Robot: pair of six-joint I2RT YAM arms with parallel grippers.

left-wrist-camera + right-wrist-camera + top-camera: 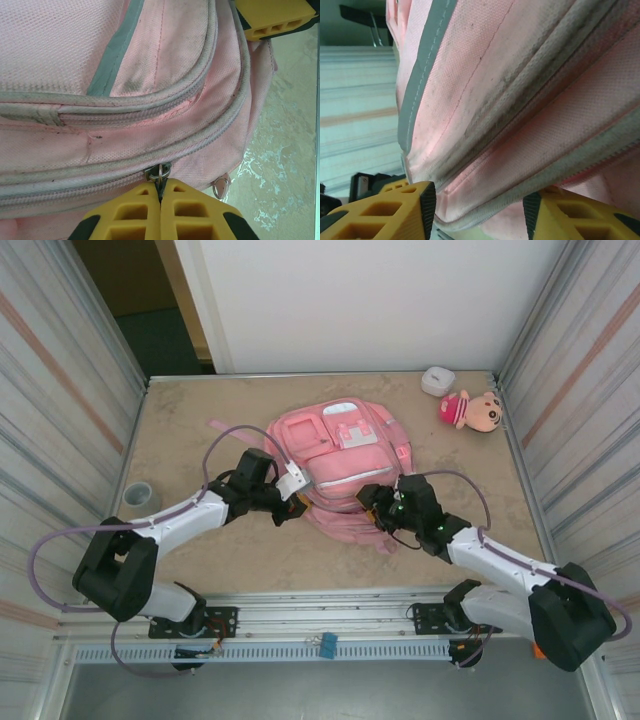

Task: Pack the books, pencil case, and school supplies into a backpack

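Backpack [335, 465] sits centred on the tabletop [190, 430]. Left gripper [160, 189] is pinched tight on its zipper pull [159, 173]. Right gripper [476, 202] stands half open, straddling its near-edge fabric.

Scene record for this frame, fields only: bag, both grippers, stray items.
bag: large pink fabric backpack, front up, mid-table
left gripper: shut on small metal zipper pull
right gripper: open, jaws astride a fold of the backpack
strays: pink-hatted plush doll, small white rounded case, far right; grey cup, left edge
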